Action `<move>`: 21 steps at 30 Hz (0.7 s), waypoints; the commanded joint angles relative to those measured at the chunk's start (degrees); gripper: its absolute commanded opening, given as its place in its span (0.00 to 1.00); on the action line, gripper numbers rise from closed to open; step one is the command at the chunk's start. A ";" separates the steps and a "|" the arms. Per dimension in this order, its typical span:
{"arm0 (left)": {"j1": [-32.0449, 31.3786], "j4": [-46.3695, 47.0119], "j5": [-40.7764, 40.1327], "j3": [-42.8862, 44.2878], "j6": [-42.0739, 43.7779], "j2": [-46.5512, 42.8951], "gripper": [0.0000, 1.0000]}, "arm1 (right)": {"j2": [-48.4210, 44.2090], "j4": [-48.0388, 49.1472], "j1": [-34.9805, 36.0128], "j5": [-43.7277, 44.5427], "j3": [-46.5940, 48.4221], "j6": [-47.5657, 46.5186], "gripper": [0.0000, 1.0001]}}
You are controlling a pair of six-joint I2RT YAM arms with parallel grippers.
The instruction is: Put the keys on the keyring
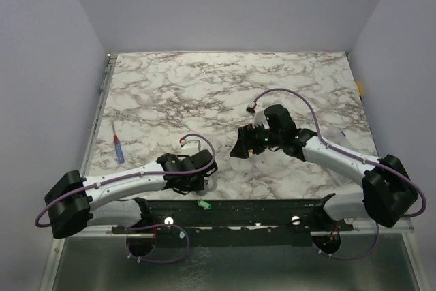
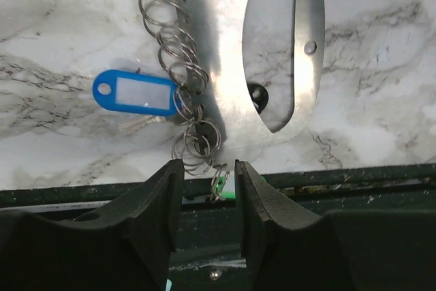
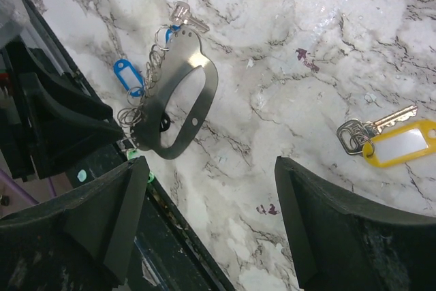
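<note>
A flat metal loop plate (image 2: 231, 46) lies on the marble with a chain of wire keyrings (image 2: 182, 66) along its edge. A blue-tagged key (image 2: 136, 93) hangs on the chain. A green tag (image 2: 230, 186) at the chain's end lies over the table's front edge. My left gripper (image 2: 210, 168) is open by a narrow gap, its tips either side of the last rings and the green tag. My right gripper (image 3: 210, 168) is wide open and empty above bare marble. A yellow-tagged key (image 3: 398, 142) lies to its right. The plate (image 3: 178, 100) lies to its left.
A silver key (image 3: 185, 16) with a blue tag lies at the plate's far end. A red-and-blue stick (image 1: 118, 148) lies at the table's left side. The black mounting rail (image 1: 259, 212) runs along the front edge. The green tag (image 1: 203, 204) rests on it.
</note>
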 commanded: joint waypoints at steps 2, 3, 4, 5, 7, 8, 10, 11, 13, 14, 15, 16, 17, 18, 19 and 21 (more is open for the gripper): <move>-0.29 -0.25 -9.46 -1.21 -10.59 -4.34 0.41 | -2.30 -1.12 0.25 1.13 -1.42 -0.42 0.84; -0.32 -0.87 -10.36 -1.35 -11.42 -4.90 0.41 | -2.47 -1.34 0.23 1.27 -1.49 -0.49 0.84; -0.30 -1.74 -11.29 -1.51 -12.46 -5.31 0.41 | -2.60 -1.47 0.26 1.26 -1.56 -0.60 0.84; -0.29 -3.26 -12.20 -1.58 -14.06 -5.48 0.41 | -2.77 -1.49 0.26 1.37 -1.58 -0.77 0.84; -0.35 -6.91 -13.82 -1.77 -18.69 -6.01 0.39 | -2.90 -1.62 0.25 1.35 -1.68 -0.94 0.84; -0.28 -8.09 -13.74 -2.12 -21.52 -6.45 0.38 | -2.91 -1.73 0.27 1.39 -1.59 -1.07 0.84; -0.31 -8.52 -11.91 -3.61 -27.32 -8.34 0.38 | -2.90 -1.93 0.23 1.46 -1.64 -1.19 0.84; -0.30 -7.64 -10.54 -4.71 -29.97 -9.59 0.38 | -2.98 -1.93 0.27 1.42 -1.73 -1.26 0.84; -0.32 -5.59 -8.08 -7.85 -35.67 -12.80 0.38 | -3.19 -1.85 0.26 1.35 -2.00 -1.39 0.84; -0.30 -3.96 -7.13 -10.14 -38.16 -14.41 0.37 | -3.35 -1.84 0.22 1.40 -2.18 -1.44 0.84; -0.29 -2.80 -6.48 -12.01 -40.39 -16.06 0.35 | -3.54 -1.81 0.24 1.32 -2.36 -1.47 0.84; -0.29 -1.79 -6.26 -13.64 -42.25 -17.52 0.34 | -3.78 -1.84 0.23 1.30 -2.50 -1.63 0.84; -0.29 -0.58 -6.24 -15.06 -43.96 -18.83 0.33 | -4.09 -1.84 0.23 1.33 -2.73 -1.69 0.84; -0.29 1.07 -6.51 -16.25 -45.02 -19.99 0.33 | -4.26 -1.84 0.20 1.39 -2.97 -1.92 0.84; -0.29 2.50 -6.88 -17.06 -46.08 -21.03 0.31 | -4.44 -1.96 0.23 1.39 -3.14 -2.08 0.84; -0.29 4.60 -7.70 -17.92 -47.70 -21.93 0.31 | -4.80 -2.54 0.27 1.46 -3.21 -2.60 0.84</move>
